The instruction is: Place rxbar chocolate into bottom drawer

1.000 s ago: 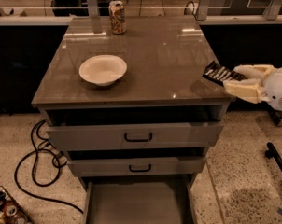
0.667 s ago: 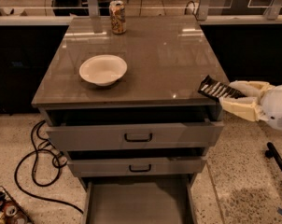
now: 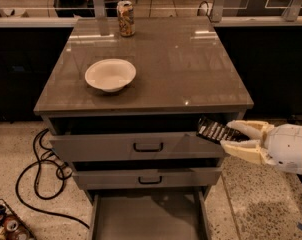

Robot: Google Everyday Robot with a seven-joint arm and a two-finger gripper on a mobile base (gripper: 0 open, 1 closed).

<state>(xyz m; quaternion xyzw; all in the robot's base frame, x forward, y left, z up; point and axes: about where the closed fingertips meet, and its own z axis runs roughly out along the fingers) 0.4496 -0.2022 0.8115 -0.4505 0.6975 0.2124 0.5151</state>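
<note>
The rxbar chocolate (image 3: 216,132), a flat black bar with pale stripes, is held in my gripper (image 3: 235,137) at the cabinet's right front, level with the top drawer's face. The cream fingers (image 3: 247,128) are shut on the bar's right end, and the bar sticks out to the left. The bottom drawer (image 3: 147,219) is pulled open below, its wide grey floor bare. The bar is above and to the right of that drawer.
A white bowl (image 3: 110,74) and a printed drink can (image 3: 125,18) stand on the cabinet top (image 3: 191,59). The two upper drawers (image 3: 148,147) with black handles stick out slightly. Black cables (image 3: 38,174) lie on the floor at the left.
My gripper has carried the bar down from the level of the cabinet top's right edge to the level of the top drawer's face, and slightly toward the front.
</note>
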